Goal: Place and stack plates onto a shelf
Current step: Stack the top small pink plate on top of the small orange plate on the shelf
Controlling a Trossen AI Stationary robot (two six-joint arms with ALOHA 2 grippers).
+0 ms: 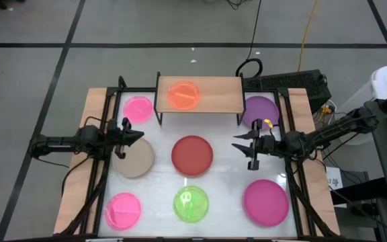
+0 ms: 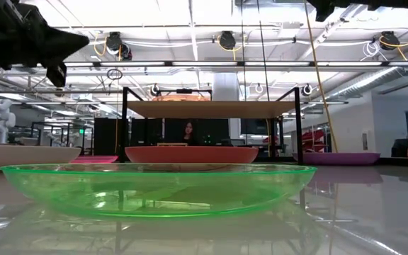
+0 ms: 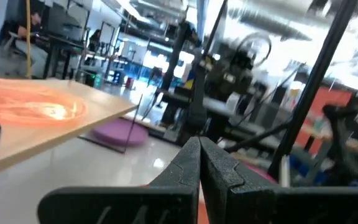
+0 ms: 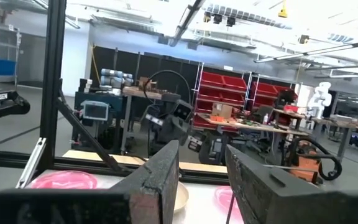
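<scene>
At the top centre of the high view, the shelf [image 1: 213, 91] is carrying one orange plate [image 1: 183, 95], leaving board free for more. At middle right, the right gripper [image 1: 242, 149] is hovering half-open and empty beside the red plate [image 1: 192, 154], keeping still. At middle left, the left gripper [image 1: 138, 134] is moving pinched closed, holding nothing, above the beige plate [image 1: 134, 159].

Shelf [image 1: 213, 91] bare at 3 o'clock of orange plate [image 1: 184, 95], red plate [image 1: 192, 154] between both grippers, bare table around it
</scene>
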